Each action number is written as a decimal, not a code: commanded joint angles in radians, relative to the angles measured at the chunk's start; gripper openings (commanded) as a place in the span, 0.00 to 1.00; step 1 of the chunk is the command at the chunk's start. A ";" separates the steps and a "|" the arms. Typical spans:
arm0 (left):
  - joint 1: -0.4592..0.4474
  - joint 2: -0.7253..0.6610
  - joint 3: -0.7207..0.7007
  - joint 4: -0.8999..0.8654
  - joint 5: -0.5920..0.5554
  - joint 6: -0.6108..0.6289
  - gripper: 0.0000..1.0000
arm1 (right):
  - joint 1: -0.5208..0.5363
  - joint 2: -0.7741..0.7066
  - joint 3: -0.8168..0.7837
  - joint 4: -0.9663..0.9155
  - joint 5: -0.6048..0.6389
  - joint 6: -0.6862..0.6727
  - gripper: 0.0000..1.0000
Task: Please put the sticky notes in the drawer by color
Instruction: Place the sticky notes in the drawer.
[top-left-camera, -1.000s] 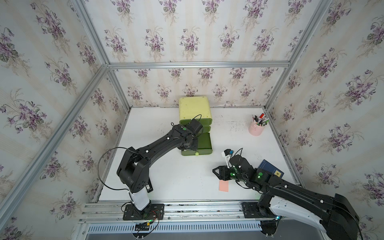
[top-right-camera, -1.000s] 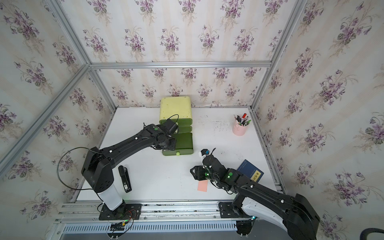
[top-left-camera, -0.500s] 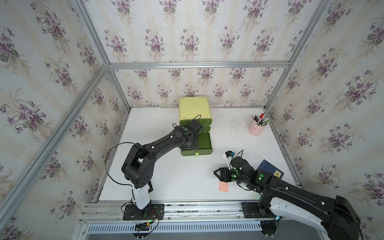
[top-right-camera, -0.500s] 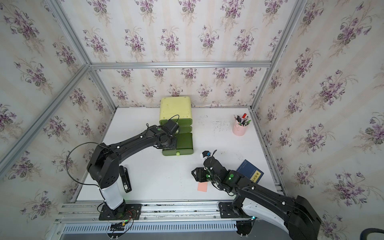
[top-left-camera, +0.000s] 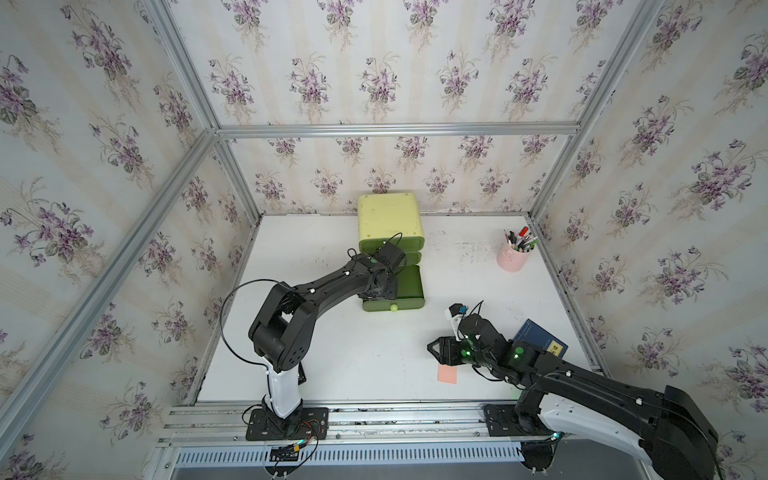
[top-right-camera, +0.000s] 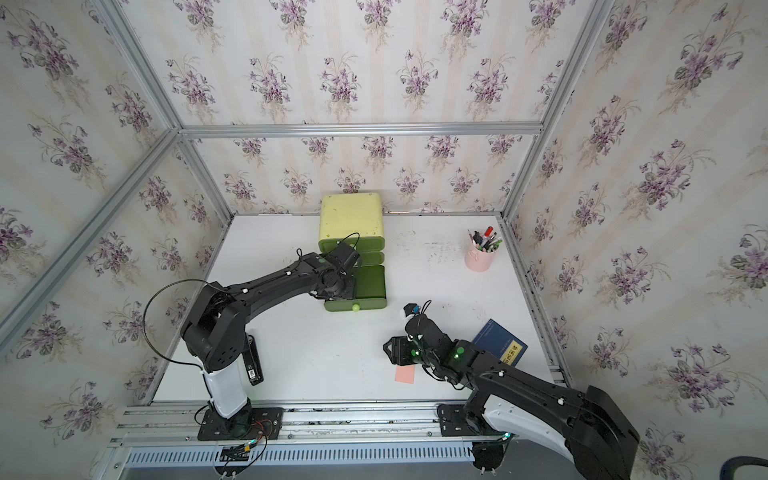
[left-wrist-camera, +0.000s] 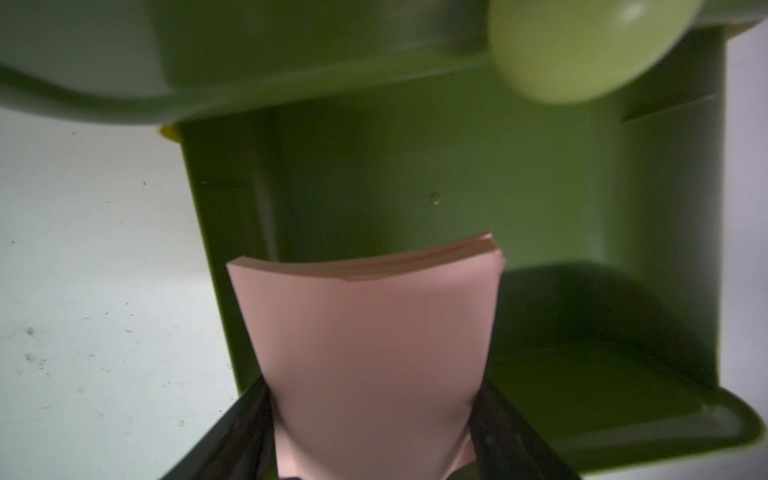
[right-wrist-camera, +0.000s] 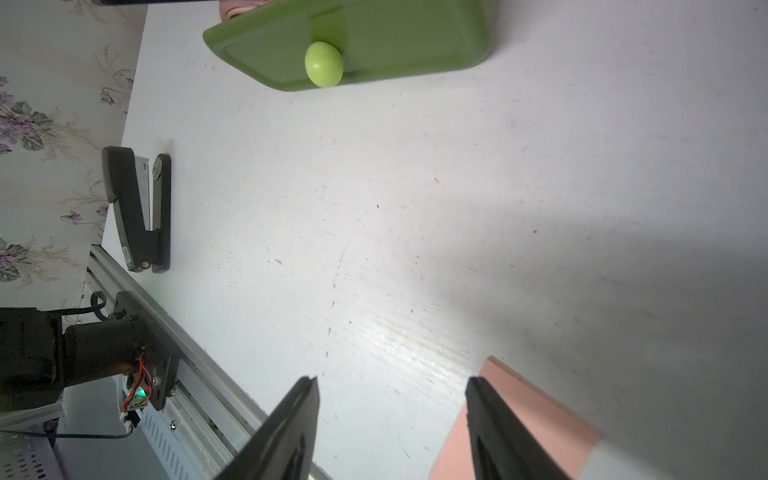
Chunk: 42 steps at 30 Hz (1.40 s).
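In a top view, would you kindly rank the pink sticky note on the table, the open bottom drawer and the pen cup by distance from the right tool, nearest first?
From the right tool:
1. Pink sticky note, right beside it, near the front edge.
2. Open bottom drawer, mid-table, farther back.
3. Pink pen cup, back right corner.
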 joint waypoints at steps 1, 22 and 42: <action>0.002 0.014 0.011 -0.005 0.002 0.000 0.73 | 0.001 0.002 0.003 0.018 0.004 -0.002 0.62; 0.001 -0.092 -0.009 -0.002 0.038 -0.003 0.89 | 0.006 -0.043 0.034 -0.205 0.024 0.134 0.66; -0.009 -0.443 -0.357 0.158 0.364 -0.013 0.94 | 0.182 0.202 0.094 -0.344 0.123 0.277 0.69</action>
